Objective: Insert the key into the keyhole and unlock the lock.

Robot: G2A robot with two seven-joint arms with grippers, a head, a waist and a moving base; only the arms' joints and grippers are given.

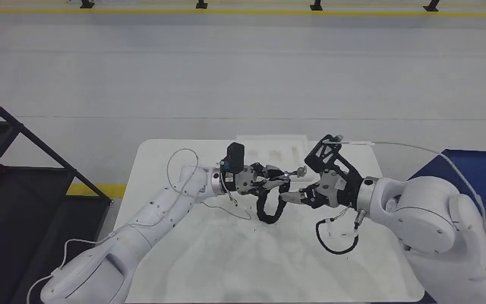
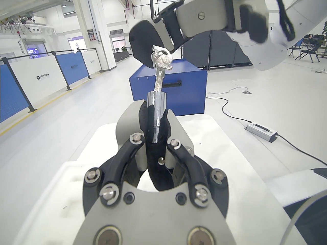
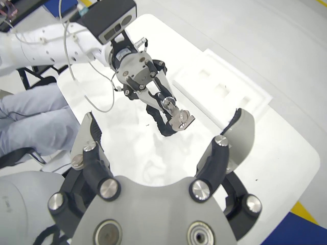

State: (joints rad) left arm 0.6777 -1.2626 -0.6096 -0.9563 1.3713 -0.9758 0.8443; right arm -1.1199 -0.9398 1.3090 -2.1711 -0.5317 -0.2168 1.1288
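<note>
**Key in the keyhole, right gripper apart beside it**

The left gripper [image 2: 154, 121] is clamped on the chrome lock [image 2: 157, 103] and holds it in the air above the middle of the white table [image 1: 228, 258]. The key [image 2: 159, 81] stands in the keyhole at the free end of the lock, with a metal ring [image 2: 162, 59] at its head. In the top view the black cable loop [image 1: 267, 211] of the lock hangs towards 6 o'clock. The right gripper [image 3: 166, 121] is at 3 o'clock from the key, facing it, with its fingers wide apart. A white foam tray [image 3: 222, 90] lies at the 12 o'clock side of the table.
</note>
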